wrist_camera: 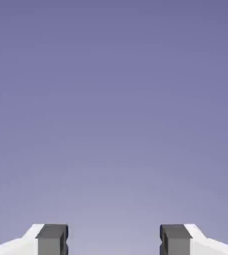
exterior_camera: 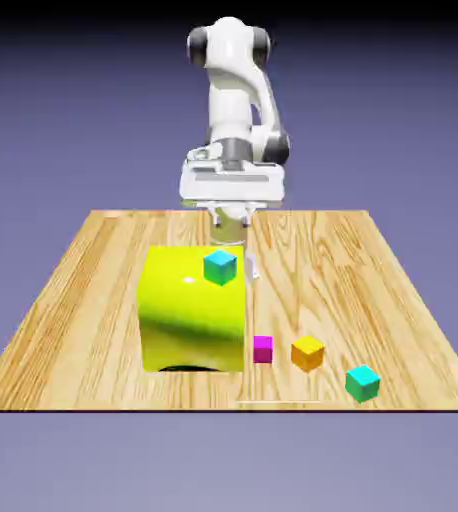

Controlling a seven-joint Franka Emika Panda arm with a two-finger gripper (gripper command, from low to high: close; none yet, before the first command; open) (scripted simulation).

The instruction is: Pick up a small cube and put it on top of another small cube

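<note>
A small cyan cube [exterior_camera: 220, 267] appears to rest on top of a large yellow block [exterior_camera: 193, 315], near its right side. On the wood in front lie a small magenta cube [exterior_camera: 263, 348], an orange cube [exterior_camera: 307, 352] and a green-teal cube [exterior_camera: 362, 382], all apart from one another. My gripper [exterior_camera: 231, 232] hangs behind the yellow block, just beyond the cyan cube and not touching it. In the hand view my gripper [wrist_camera: 114, 240] is open; the grey fingertips [wrist_camera: 52, 240] stand wide apart with only plain backdrop between them. No cube shows there.
The wooden table [exterior_camera: 83, 300] ends at a front edge just before the green-teal cube. The yellow block is tall and takes up the table's middle left, right beside the magenta cube.
</note>
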